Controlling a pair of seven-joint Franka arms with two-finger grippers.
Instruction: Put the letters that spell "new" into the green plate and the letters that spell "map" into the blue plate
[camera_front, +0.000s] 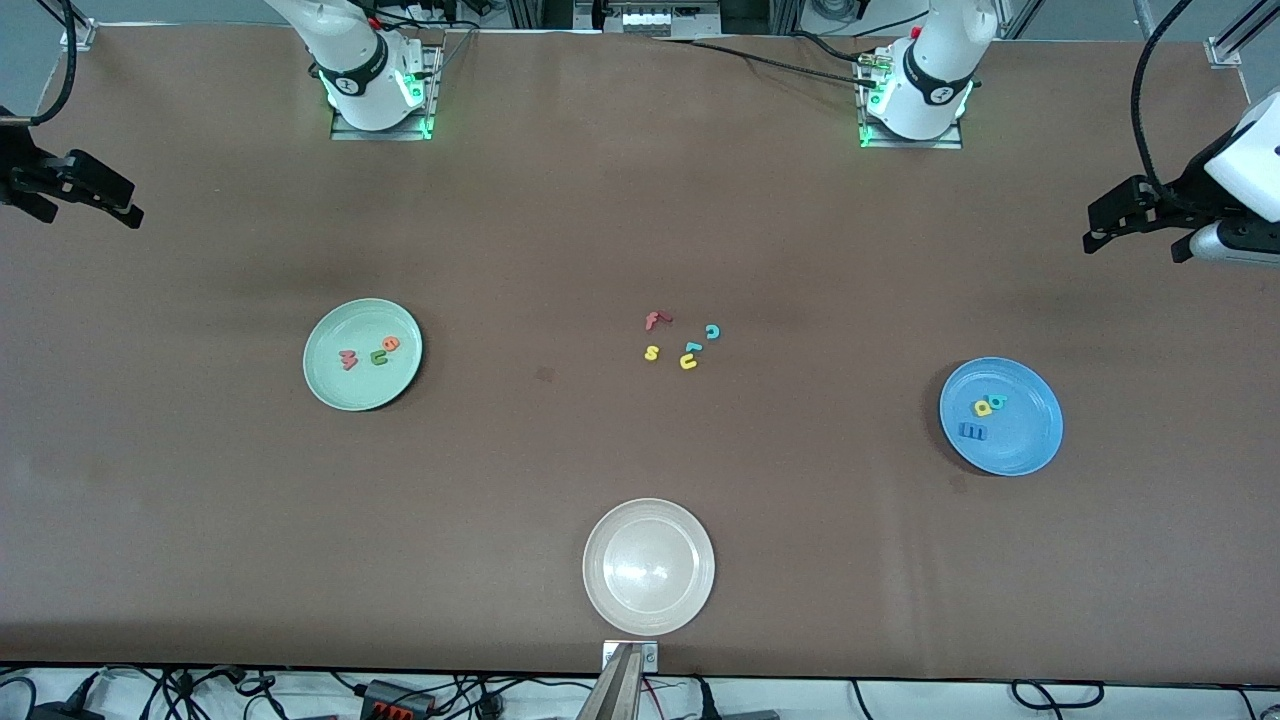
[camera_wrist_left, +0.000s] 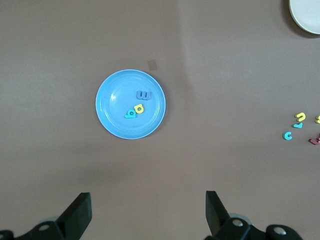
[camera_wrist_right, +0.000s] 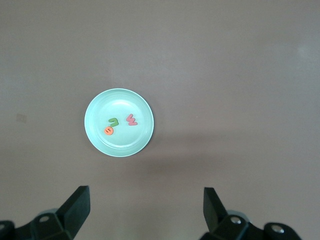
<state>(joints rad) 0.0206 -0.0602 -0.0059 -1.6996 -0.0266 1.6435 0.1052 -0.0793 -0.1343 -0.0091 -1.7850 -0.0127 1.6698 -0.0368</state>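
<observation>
The green plate (camera_front: 345, 325) toward the right arm's end holds a pinkish-red "w" (camera_front: 348, 358), a dark green "n" (camera_front: 379, 356) and an orange "e" (camera_front: 391, 343). In the blue plate (camera_front: 1030, 440) toward the left arm's end lie a blue "m" (camera_front: 972, 431), a yellow "a" (camera_front: 982, 408) and a teal "p" (camera_front: 996, 401). My right gripper (camera_front: 133, 205) hangs open and empty at its end of the table, high above the green plate (camera_wrist_right: 100, 107). My left gripper (camera_front: 1090, 230) is open and empty too, high above the blue plate (camera_wrist_left: 115, 120).
Loose letters lie mid-table between the plates: a red "f" (camera_front: 655, 320), a yellow "s" (camera_front: 651, 352), a teal "c" (camera_front: 712, 331), a yellow "u" (camera_front: 688, 362) and a small teal piece (camera_front: 692, 348). A cream-white plate (camera_front: 648, 530) sits near the front edge.
</observation>
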